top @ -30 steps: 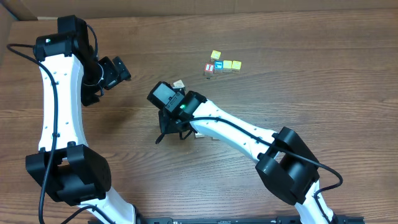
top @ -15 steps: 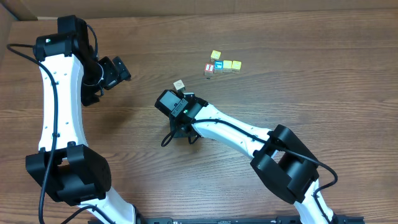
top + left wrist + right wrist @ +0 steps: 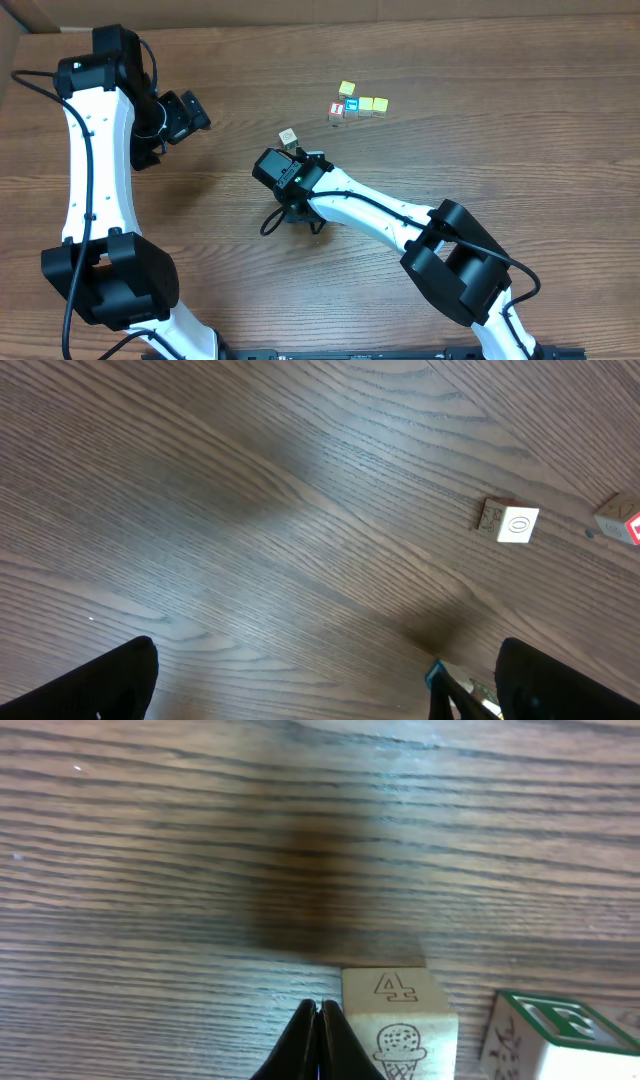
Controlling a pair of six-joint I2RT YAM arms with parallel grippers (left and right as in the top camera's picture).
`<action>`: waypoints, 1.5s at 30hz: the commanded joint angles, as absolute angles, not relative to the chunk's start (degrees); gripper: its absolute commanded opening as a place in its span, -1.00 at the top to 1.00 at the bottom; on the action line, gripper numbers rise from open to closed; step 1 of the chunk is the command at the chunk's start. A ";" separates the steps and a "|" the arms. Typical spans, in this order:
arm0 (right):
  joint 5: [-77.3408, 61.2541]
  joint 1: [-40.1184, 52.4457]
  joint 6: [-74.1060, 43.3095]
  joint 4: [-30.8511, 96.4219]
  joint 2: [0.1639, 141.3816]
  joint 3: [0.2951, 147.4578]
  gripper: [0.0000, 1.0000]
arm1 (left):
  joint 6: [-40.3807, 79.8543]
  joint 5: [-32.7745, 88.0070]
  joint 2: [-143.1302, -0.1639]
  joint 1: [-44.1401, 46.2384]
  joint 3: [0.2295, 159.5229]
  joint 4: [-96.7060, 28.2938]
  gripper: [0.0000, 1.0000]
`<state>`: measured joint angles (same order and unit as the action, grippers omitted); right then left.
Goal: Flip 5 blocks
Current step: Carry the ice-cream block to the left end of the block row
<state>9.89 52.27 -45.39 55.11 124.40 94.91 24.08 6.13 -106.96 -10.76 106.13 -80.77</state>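
One whitish block reappears as your right gripper, jaws pressed together, reaches the ice-cream block, likely next to flip.

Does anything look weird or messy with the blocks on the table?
Nothing looks broken or spilled. One whitish block sits alone, away from the cluster of cubes. The right gripper is shut on nothing, close beside the ice-cream block.

"4" on whitish block
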 commanded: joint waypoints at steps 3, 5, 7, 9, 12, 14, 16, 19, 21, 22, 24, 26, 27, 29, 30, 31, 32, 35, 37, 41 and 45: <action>10.90 52.12 -46.28 55.51 124.70 94.43 0.92 | 24.25 5.76 -107.57 -10.50 106.13 -80.73 -1.00; 10.94 52.12 -46.30 55.75 124.70 94.43 0.92 | 24.25 5.76 -107.57 -10.46 106.13 -80.73 -1.00; 10.96 52.12 -46.35 55.86 124.70 94.43 0.92 | 24.25 5.76 -107.57 -10.46 106.13 -80.75 -1.00; 11.64 52.12 -47.46 55.92 124.70 94.43 0.92 | 24.25 5.76 -107.57 -10.48 106.13 -80.75 -0.99; 12.29 52.01 -48.69 56.47 124.70 94.43 0.92 | 24.25 5.72 -107.57 -10.48 106.13 -80.55 -1.00; 12.47 52.01 -49.39 57.23 124.70 94.43 0.93 | 24.27 5.76 -107.57 -10.46 106.13 -80.55 -0.99; 12.43 52.01 -49.80 57.65 124.70 94.43 0.92 | 24.27 5.76 -107.57 -10.46 106.13 -80.55 -1.00; 12.43 52.01 -51.16 57.93 124.70 94.45 0.93 | 24.25 5.74 -107.57 -10.48 106.13 -80.55 -1.00; 12.43 52.01 -52.86 58.63 124.70 94.45 0.92 | 24.27 5.74 -107.57 -10.48 106.13 -80.55 -1.00; 12.45 52.01 -53.01 58.67 124.70 94.45 0.92 | 24.25 5.76 -107.57 -10.46 106.13 -80.55 -0.99; 12.56 52.01 -52.99 58.67 124.70 94.45 0.93 | 24.25 5.76 -107.57 -10.41 106.13 -80.55 -1.00; 12.67 52.01 -52.99 58.70 124.70 94.45 0.93 | 24.25 5.76 -107.57 -10.41 106.13 -80.53 -1.00; 12.67 52.01 -53.01 58.70 124.70 94.45 0.92 | 24.27 5.76 -107.57 -10.41 106.13 -80.55 -1.00; 12.67 52.01 -53.01 58.74 124.70 94.45 0.93 | 24.27 5.76 -107.57 -10.41 106.13 -80.55 -0.99; 12.67 52.01 -53.01 58.87 124.70 94.45 0.92 | 24.25 5.76 -107.57 -10.41 106.13 -80.55 -1.00; 12.67 52.01 -53.04 58.92 124.70 94.45 0.93 | 24.25 5.76 -107.57 -10.41 106.13 -80.55 -0.99; 12.67 52.01 -53.04 59.05 124.70 94.45 0.93 | 24.25 5.76 -107.57 -10.41 106.13 -80.55 -0.99; 13.06 52.01 -54.28 59.59 124.70 94.54 0.92 | 24.25 5.76 -107.57 -10.41 106.13 -80.55 -0.99; 13.06 52.01 -54.28 59.79 124.70 94.56 0.93 | 24.25 5.76 -107.57 -10.41 106.13 -80.55 -1.00; 13.04 52.01 -54.28 60.62 124.68 94.59 0.93 | 24.25 5.76 -107.57 -10.41 106.13 -80.55 -0.99; 13.04 52.01 -54.26 60.66 124.68 94.59 0.93 | 24.27 5.76 -107.57 -10.41 106.13 -80.55 -1.00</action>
